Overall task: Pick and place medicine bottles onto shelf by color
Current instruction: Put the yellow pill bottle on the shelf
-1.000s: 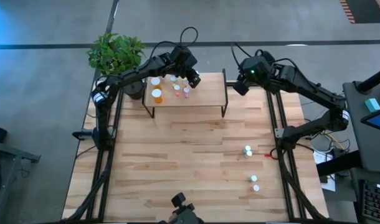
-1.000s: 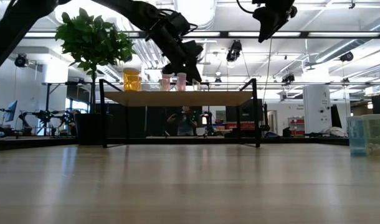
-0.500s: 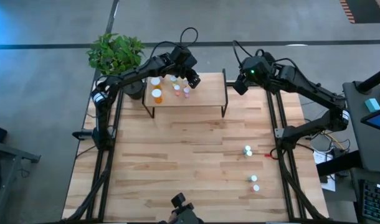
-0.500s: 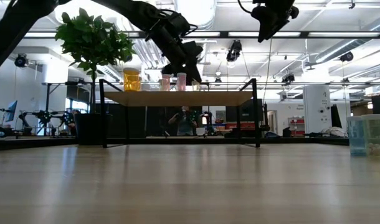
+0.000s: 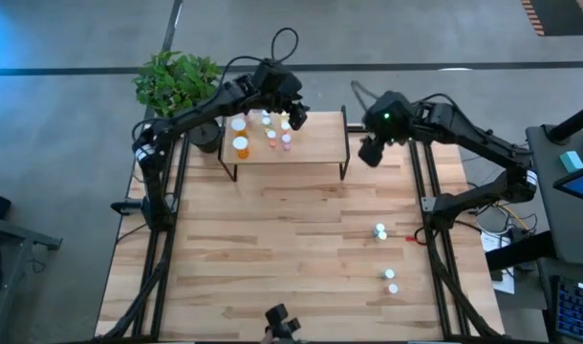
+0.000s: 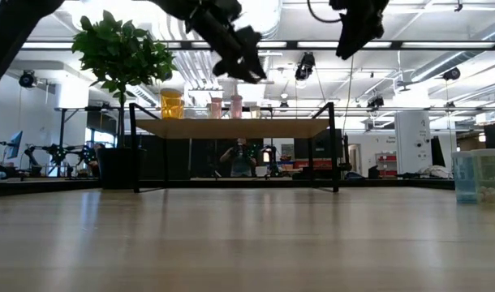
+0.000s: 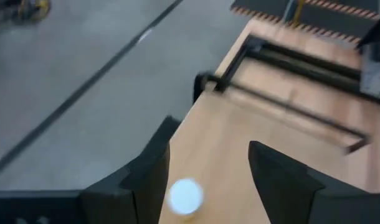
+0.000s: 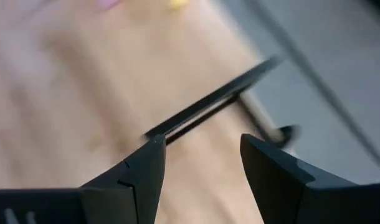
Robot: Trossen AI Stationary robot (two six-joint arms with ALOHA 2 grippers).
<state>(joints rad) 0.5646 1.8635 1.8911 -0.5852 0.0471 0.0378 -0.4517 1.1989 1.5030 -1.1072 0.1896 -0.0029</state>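
Observation:
The light-wood shelf (image 5: 306,143) on black legs stands at the table's far edge. On its left half stand two larger orange bottles (image 5: 240,145), two pink bottles (image 5: 286,141), a teal bottle (image 5: 265,118) and a yellow-green bottle (image 5: 285,124). My left gripper (image 5: 291,115) hovers open above that group; its wrist view shows a white cap (image 7: 185,195) below, between the fingers, untouched. My right gripper (image 5: 370,151) hangs open in the air beside the shelf's right end. Four small bottles (image 5: 379,230) (image 5: 389,273) (image 5: 393,288) stand on the table's right side.
A potted plant (image 5: 177,81) stands off the table's far left corner, close to the left arm. The shelf's right half (image 5: 320,134) is bare wood. The low view shows a teal bottle (image 6: 479,174) close by on the right. Bare tabletop (image 5: 272,248) fills the middle and left.
My left gripper has risen from just above the bottles on the shelf to well above them, leaving them standing. My right gripper has moved from beyond the shelf's far right corner toward the table's near edge, and now hangs beside the shelf's right end.

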